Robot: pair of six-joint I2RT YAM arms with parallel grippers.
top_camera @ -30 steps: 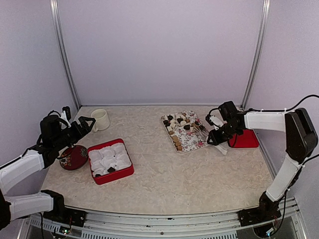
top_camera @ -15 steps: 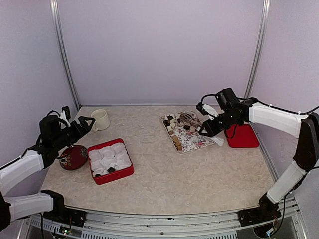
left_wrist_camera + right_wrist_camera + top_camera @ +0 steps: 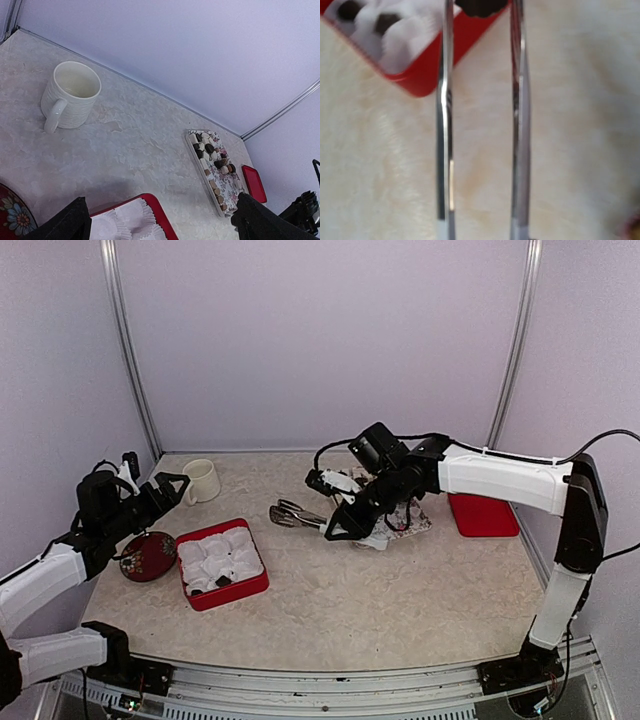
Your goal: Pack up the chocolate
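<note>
We're prob. mid-carry: R gripper [image 3: 340, 527] pinches the tongs [image 3: 296, 512], w/ a dark chocolate bit [image 3: 479, 5] nipped at their tips just right of the red box [image 3: 233, 593], L gripper [image 3: 170, 487] spread wide left of it; next, get over a free cup [image 3: 215, 550] & let go.

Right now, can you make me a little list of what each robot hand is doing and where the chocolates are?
left hand: open, holding nothing
right hand: shut on shiny metal tongs
tongs' tips: pinching one dark brown chocolate piece
red box with white paper cups: two dark pieces inside
white ribbed mug: upright, back left
</note>
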